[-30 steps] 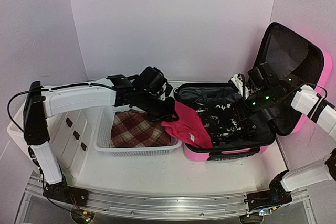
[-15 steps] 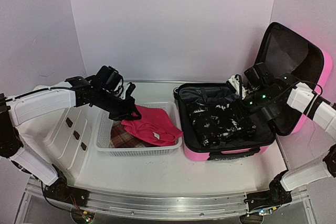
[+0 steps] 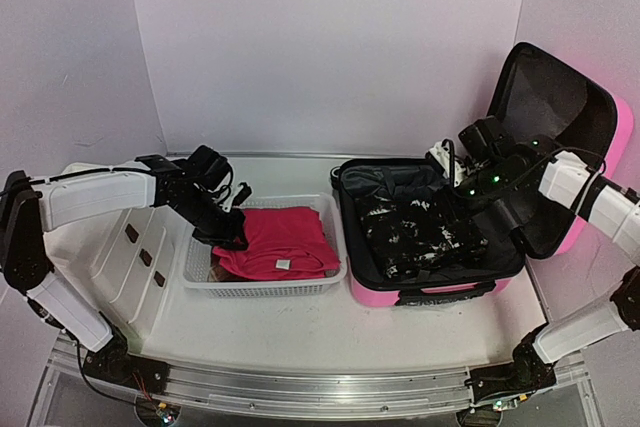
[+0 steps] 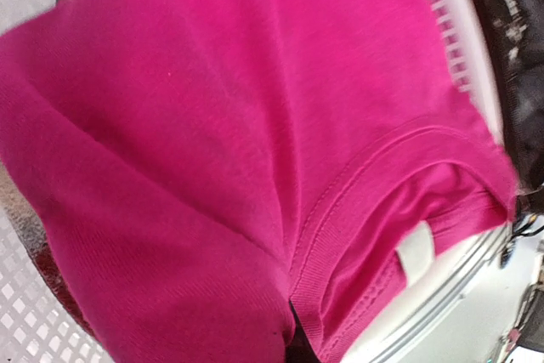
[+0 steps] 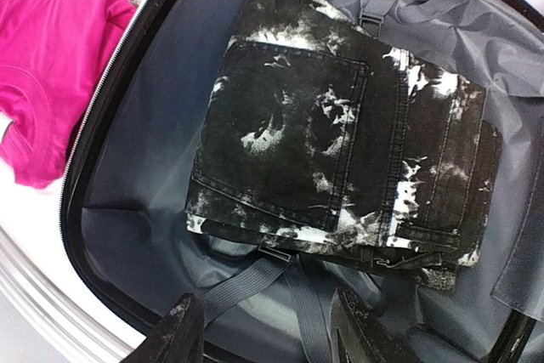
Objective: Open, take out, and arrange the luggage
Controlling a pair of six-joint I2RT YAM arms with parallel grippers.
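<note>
Glossy pink hard-shell luggage (image 3: pixel 430 295), lid up, has given up its magenta cotton T-shirt (image 3: pixel 283 242), now lying in the white mesh basket (image 3: pixel 265 287). Left pincer (image 3: pixel 230 237) low at the shirt's edge, arm outstretched, grip unreadable. Folded black-and-white jeans (image 5: pixel 340 125), probably next out, lie inside directly beneath the right pincer (image 5: pixel 268 337), jaws apart.

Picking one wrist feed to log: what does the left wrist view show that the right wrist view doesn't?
Only left wrist: plaid cloth at the frame's edge. Only right wrist: all of the black-and-white jeans lying in the luggage, grey straps, the open right claw. Both: the pink shirt and the white basket.
</note>
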